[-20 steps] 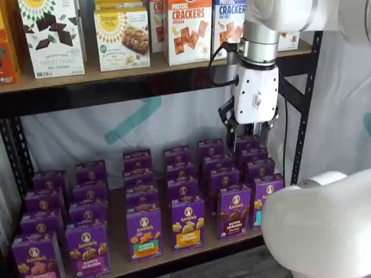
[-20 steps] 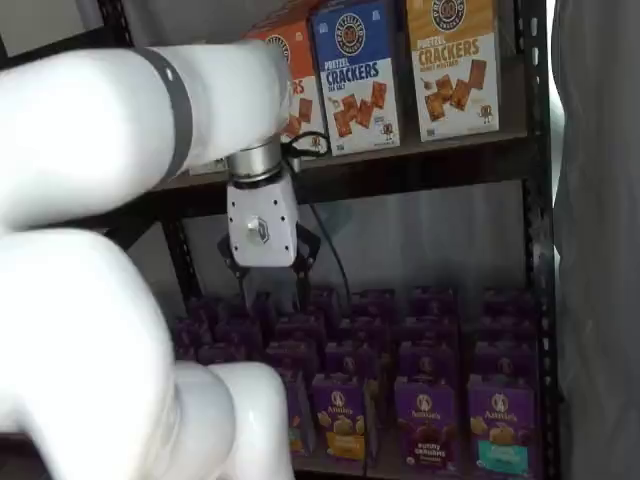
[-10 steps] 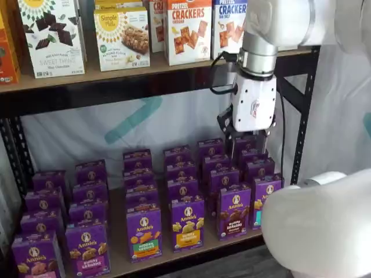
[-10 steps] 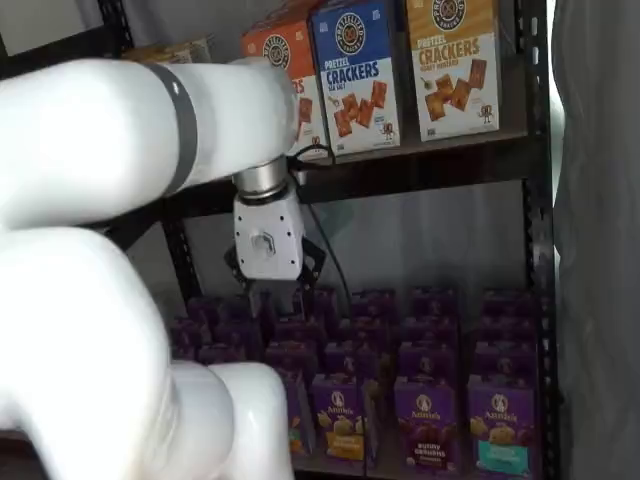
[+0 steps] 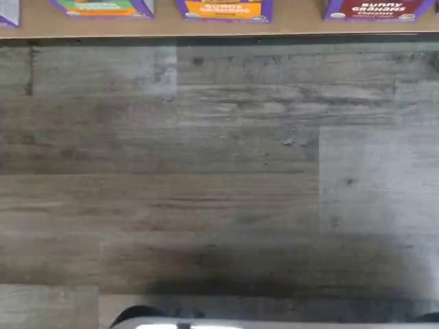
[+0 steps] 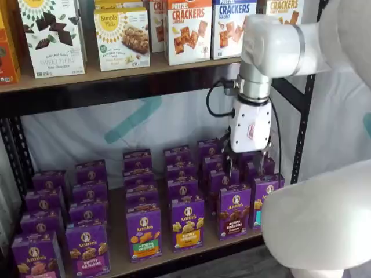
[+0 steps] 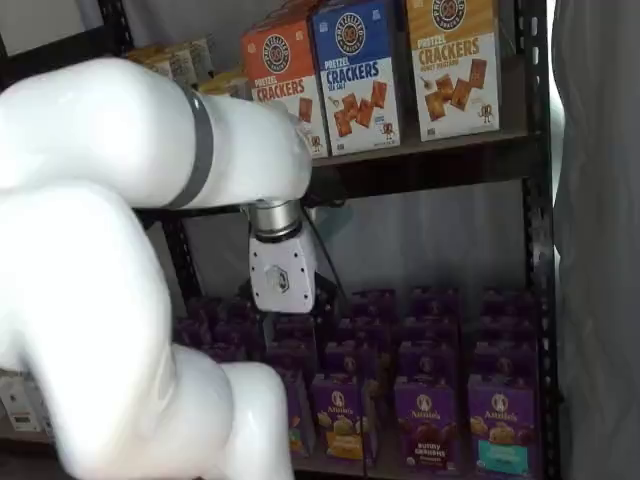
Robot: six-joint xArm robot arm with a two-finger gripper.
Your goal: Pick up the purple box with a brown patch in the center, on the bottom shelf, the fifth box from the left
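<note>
White-bodied gripper with black fingers [image 6: 246, 164] low among the rear purple cartons, jaws wide open, small purple carton with brown bunny grahams panel [image 6: 233, 211] at the front of the tan board bottom shelf [image 6: 119, 255], just below and forward, untouched.

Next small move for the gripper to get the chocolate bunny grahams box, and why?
Probably ease forward toward the shelf's front edge, then descend. In a shelf view the gripper hangs over the boxes behind the purple box, which stands at the front of the bottom shelf. Its fingers show a gap, apparently open, and hold nothing, so only alignment looks missing.
</note>
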